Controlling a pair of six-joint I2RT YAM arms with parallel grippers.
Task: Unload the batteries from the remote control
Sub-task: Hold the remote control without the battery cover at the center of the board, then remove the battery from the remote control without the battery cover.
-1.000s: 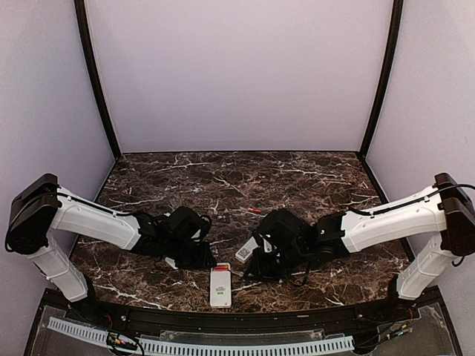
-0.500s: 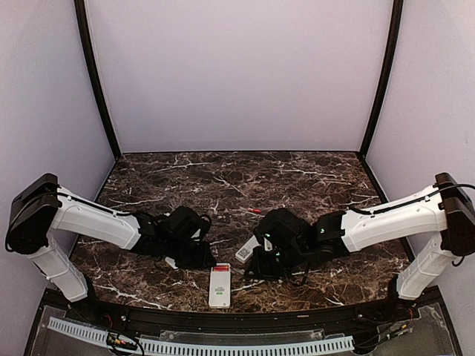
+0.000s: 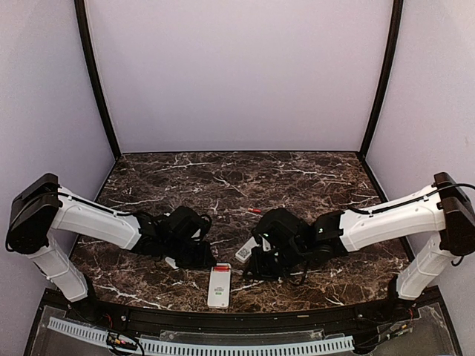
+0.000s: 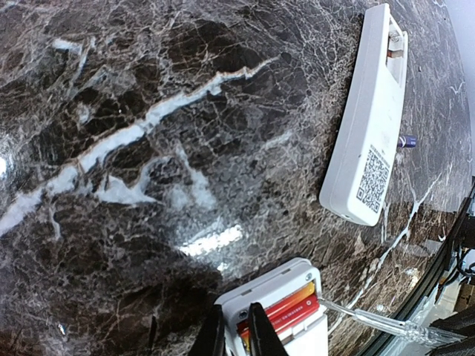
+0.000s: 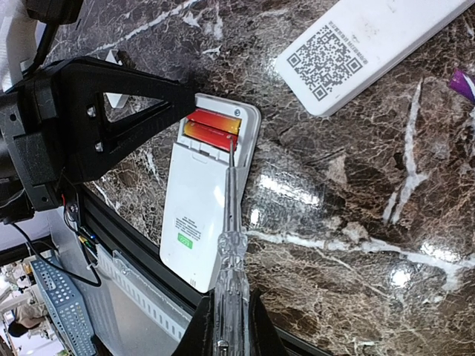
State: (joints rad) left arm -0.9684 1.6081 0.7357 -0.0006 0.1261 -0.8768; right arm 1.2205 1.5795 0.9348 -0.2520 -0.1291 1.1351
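**A:** where are the batteries [image 5: 214, 126] sitting?

**B:** 2 glossy red-orange cylinders in the white plastic remote [image 5: 194, 222], open bay, centre-left of the right wrist view. right gripper [image 5: 226, 330] is clamped on a clear screwdriver [image 5: 230, 252]. left gripper [image 4: 237, 337] fingers are nearly together, can't tell if they're pinching anything.

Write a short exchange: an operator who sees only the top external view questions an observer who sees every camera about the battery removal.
Operator: What is working on the near remote?
Observer: The right end effector grips a clear-handled screwdriver, its tip at the open battery bay.
Operator: How many batteries are in there?
Observer: Two red-orange batteries, side by side.
Operator: Anything on the other remote?
Observer: A QR code on its upturned face.
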